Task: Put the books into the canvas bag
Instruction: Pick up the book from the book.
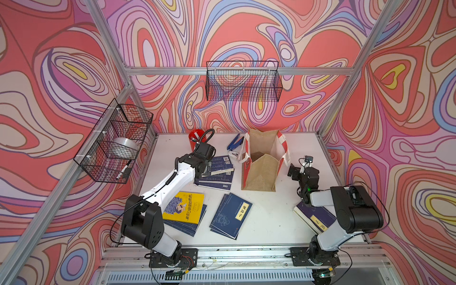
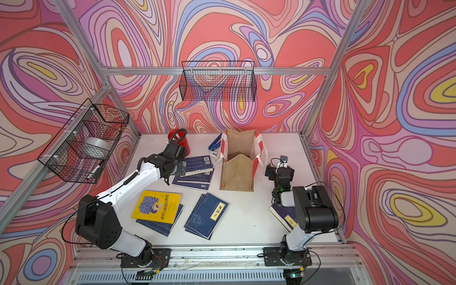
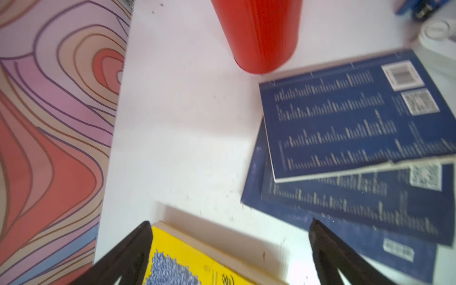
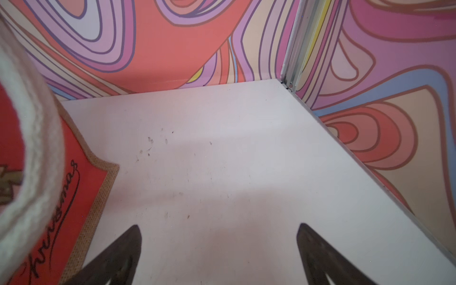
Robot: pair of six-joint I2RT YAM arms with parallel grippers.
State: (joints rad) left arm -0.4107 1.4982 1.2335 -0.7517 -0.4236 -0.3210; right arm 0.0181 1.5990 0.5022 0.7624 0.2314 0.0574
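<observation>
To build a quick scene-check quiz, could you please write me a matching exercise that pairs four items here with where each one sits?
Things:
1. yellow book
2. canvas bag
3. red cup
4. silver tape roll

Places:
A. inside the wire basket on the side wall
B. lying on a navy book
C. upright on the table, mouth open
D. beside the stack of face-down navy books

Pairs: 1-B; 2-C; 3-D; 4-A
</observation>
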